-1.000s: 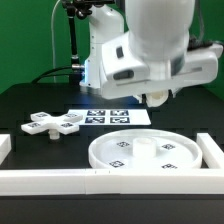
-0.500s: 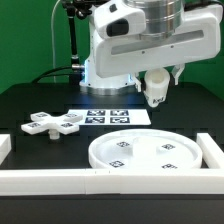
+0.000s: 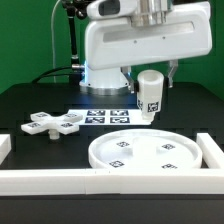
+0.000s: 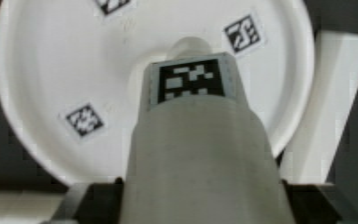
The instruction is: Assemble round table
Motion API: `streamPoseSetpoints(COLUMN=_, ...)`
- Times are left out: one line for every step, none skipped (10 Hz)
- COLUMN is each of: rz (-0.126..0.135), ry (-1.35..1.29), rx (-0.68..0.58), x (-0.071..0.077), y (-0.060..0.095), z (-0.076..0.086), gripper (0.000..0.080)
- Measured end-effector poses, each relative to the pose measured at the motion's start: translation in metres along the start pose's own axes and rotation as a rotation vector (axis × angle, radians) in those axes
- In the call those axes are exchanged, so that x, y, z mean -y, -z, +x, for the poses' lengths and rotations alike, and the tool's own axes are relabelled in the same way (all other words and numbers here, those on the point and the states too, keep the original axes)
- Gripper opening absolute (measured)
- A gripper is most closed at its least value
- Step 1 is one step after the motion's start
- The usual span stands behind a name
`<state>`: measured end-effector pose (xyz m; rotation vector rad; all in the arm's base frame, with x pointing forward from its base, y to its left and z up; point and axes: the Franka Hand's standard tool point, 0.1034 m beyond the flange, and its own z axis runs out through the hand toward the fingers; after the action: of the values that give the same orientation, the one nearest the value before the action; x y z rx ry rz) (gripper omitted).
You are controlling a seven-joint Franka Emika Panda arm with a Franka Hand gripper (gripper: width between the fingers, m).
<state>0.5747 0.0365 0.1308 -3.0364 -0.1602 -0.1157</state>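
Note:
My gripper (image 3: 150, 78) is shut on the short white cylinder leg (image 3: 150, 97), which hangs upright above the far edge of the large round disc (image 3: 150, 152). In the wrist view the leg (image 4: 197, 130) fills the middle, its tag facing the camera, with the disc (image 4: 87, 70) behind it. Dark fingers (image 4: 98, 200) press the leg from both sides. The cross-shaped base (image 3: 53, 123) stands raised on its short stem on the black table at the exterior view's left.
The marker board (image 3: 108, 117) lies behind the disc, under the arm. White border rails run along the front (image 3: 60, 180) and the exterior view's right (image 3: 212, 150). The arm's white body (image 3: 140, 40) looms over the back.
The gripper has risen and tilted upright with the leg in it. The leg now hangs vertical above the disc's far edge.

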Motion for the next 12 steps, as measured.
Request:
streamPoseSetpoints(rz=-0.027, ry=0.041, rx=-0.111, x=-0.005, y=0.006, z=0.014, gripper=0.0409)
streamPoseSetpoints(rz=-0.048, ry=0.045, rx=-0.19, x=-0.008, y=0.007, z=0.017, gripper=0.0409)
streamPoseSetpoints(rz=-0.065, ry=0.049, rx=-0.241, x=-0.012, y=0.005, z=0.016, gripper=0.0409)
streamPoseSetpoints(rz=-0.086, ry=0.055, rx=-0.307, x=-0.016, y=0.005, z=0.016, gripper=0.0409)
streamPoseSetpoints(rz=-0.087, ry=0.066, rx=-0.301, x=-0.014, y=0.002, z=0.013, gripper=0.0409)
streamPoseSetpoints(rz=-0.097, ry=0.08, rx=-0.321, x=-0.013, y=-0.004, z=0.01, gripper=0.0409)
streamPoseSetpoints(rz=-0.1, ry=0.086, rx=-0.321, x=-0.014, y=-0.008, z=0.006, gripper=0.0409)
streamPoseSetpoints(rz=-0.1, ry=0.085, rx=-0.32, x=-0.014, y=-0.008, z=0.006, gripper=0.0409)
streamPoseSetpoints(rz=-0.099, ry=0.087, rx=-0.316, x=-0.013, y=-0.01, z=0.005, gripper=0.0409)
streamPoseSetpoints(rz=-0.098, ry=0.088, rx=-0.314, x=-0.012, y=-0.011, z=0.004, gripper=0.0409)
streamPoseSetpoints(rz=-0.096, ry=0.089, rx=-0.308, x=-0.01, y=-0.014, z=0.002, gripper=0.0409)
streamPoseSetpoints(rz=-0.094, ry=0.093, rx=-0.304, x=-0.008, y=-0.016, z=0.0, gripper=0.0409)
